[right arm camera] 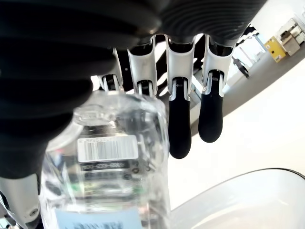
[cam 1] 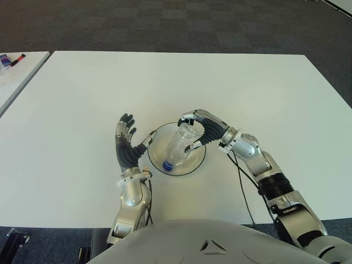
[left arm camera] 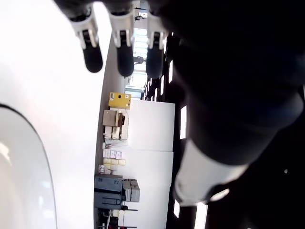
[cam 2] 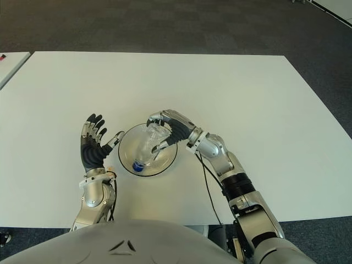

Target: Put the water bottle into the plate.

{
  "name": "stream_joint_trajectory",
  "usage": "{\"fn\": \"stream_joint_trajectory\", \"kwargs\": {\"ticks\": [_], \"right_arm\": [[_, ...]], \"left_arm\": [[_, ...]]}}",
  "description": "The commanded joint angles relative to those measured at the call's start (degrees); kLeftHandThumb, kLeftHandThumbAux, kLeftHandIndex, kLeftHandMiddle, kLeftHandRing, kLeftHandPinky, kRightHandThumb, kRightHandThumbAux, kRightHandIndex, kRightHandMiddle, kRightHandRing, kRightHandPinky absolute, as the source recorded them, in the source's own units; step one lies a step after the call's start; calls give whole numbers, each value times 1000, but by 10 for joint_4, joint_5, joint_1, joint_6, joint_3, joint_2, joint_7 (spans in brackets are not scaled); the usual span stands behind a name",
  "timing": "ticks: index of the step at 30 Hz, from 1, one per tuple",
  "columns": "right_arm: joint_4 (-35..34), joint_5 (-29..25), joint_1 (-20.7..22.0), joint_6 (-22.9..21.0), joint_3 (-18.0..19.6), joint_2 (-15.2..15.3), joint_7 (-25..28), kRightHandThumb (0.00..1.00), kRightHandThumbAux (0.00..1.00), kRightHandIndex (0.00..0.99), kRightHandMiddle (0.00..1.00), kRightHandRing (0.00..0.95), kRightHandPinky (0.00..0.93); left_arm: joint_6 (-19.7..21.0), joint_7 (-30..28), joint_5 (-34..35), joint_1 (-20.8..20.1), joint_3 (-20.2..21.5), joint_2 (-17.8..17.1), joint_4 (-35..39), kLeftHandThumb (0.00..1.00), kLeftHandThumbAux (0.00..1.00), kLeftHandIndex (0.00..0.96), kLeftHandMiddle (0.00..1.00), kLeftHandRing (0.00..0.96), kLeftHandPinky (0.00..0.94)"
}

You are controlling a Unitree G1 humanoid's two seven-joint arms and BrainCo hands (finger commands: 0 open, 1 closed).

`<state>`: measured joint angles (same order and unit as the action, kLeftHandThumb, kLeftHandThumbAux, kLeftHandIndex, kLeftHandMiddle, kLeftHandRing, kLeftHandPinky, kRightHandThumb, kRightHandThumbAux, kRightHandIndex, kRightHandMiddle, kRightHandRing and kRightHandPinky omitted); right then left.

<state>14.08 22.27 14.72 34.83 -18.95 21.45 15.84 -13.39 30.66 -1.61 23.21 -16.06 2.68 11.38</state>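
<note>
The clear water bottle (cam 1: 179, 144) leans in the shallow glass plate (cam 1: 193, 160) near the table's front middle, its blue cap (cam 1: 168, 164) down on the plate's floor and its base tilted up and away. My right hand (cam 1: 188, 133) wraps the bottle's upper end, fingers over the top and thumb underneath; the right wrist view shows the labelled bottle (right arm camera: 105, 162) against the palm with fingers (right arm camera: 181, 124) reaching past it. My left hand (cam 1: 126, 142) stands upright just left of the plate, fingers spread, holding nothing.
The white table (cam 1: 82, 104) stretches wide around the plate. A black cable (cam 1: 243, 190) runs along my right forearm to the front edge. A second white table (cam 1: 16, 74) with small items stands at far left, across a dark carpet gap.
</note>
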Motion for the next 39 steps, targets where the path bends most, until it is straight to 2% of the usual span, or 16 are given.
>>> {"fn": "stream_joint_trajectory", "kwargs": {"ticks": [1, 23, 30, 39], "right_arm": [[10, 13, 11, 5, -2, 2, -6, 1000, 667, 376, 482, 492, 484], [88, 25, 54, 2, -14, -6, -6, 1000, 667, 374, 488, 497, 476], [111, 25, 67, -6, -14, -10, -3, 1000, 667, 372, 486, 496, 482], [130, 54, 76, 3, -16, -9, -34, 1000, 666, 374, 486, 497, 485]], "left_arm": [[3, 6, 2, 4, -25, 76, 6, 0, 950, 144, 180, 164, 177], [22, 7, 5, 3, -26, 79, 6, 0, 919, 140, 175, 164, 177], [29, 8, 3, -1, -26, 80, 3, 0, 916, 128, 160, 145, 144], [36, 11, 2, -1, -26, 83, 5, 0, 917, 129, 153, 137, 156]]}}
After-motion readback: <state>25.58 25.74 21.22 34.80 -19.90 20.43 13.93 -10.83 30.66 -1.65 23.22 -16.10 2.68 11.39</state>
